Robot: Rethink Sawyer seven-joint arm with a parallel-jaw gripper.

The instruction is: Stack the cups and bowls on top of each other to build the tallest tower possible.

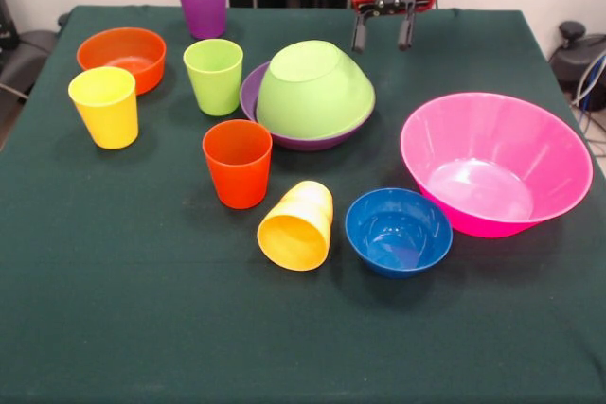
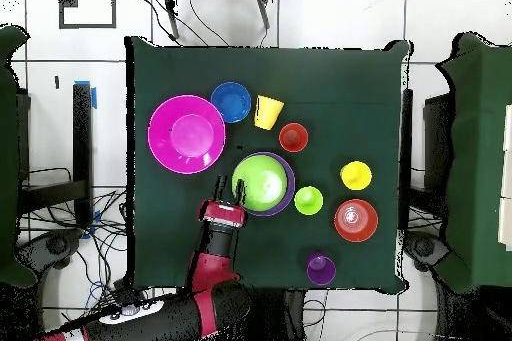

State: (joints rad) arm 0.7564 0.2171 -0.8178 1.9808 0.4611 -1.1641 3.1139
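Observation:
My gripper (image 1: 383, 33) (image 2: 229, 189) hangs open and empty above the table's far side, just behind the lime green bowl (image 1: 314, 88) (image 2: 261, 179), which lies upside down in the purple bowl (image 1: 254, 92) (image 2: 287, 200). The pink bowl (image 1: 494, 162) (image 2: 185, 134), blue bowl (image 1: 398, 231) (image 2: 231, 102) and orange bowl (image 1: 123, 57) (image 2: 355, 220) stand upright. The purple cup (image 1: 203, 3) (image 2: 321, 268), lime green cup (image 1: 214, 75) (image 2: 308, 200), yellow cup (image 1: 105, 106) (image 2: 355, 175) and orange-red cup (image 1: 238, 162) (image 2: 293, 138) stand upright. The yellow-orange cup (image 1: 298, 225) (image 2: 267, 112) lies on its side.
A dark green cloth (image 1: 142, 309) (image 2: 340, 87) covers the table. Chairs and cables stand around the table on the tiled floor.

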